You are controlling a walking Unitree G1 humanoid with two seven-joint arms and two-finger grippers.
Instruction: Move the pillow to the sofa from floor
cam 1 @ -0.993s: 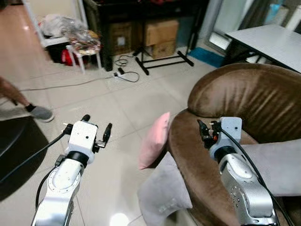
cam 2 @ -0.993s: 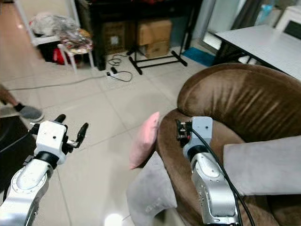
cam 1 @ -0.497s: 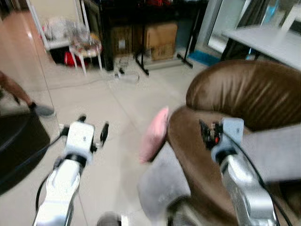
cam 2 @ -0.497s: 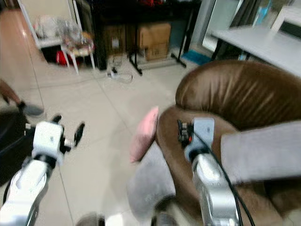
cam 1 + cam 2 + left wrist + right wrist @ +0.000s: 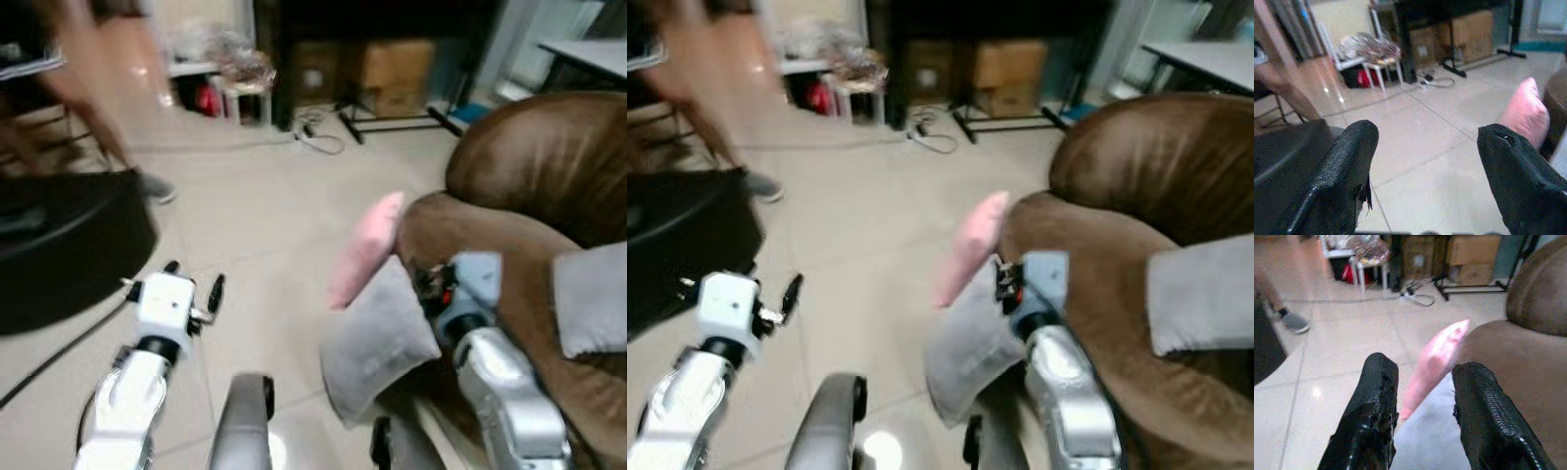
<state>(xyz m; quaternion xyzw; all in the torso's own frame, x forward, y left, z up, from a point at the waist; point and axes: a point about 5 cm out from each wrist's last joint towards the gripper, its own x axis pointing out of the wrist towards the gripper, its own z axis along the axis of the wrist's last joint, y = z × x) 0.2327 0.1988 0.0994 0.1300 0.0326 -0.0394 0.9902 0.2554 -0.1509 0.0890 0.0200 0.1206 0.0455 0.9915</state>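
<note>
Pink pillow (image 5: 364, 251) leans upright at 11 o'clock of the nearer right pincer (image 5: 1422, 396), parted, empty

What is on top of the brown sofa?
A grey cushion lies on the brown sofa. The right arm covers part of the seat, so what lies there is hidden. The pink pillow leans against the side of the sofa's seat, on the floor.

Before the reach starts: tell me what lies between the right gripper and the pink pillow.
Nothing visible blocks it. The right gripper, fingers open, points at the pink pillow leaning on the brown sofa; a grey pillow lies just beneath that line.
</note>
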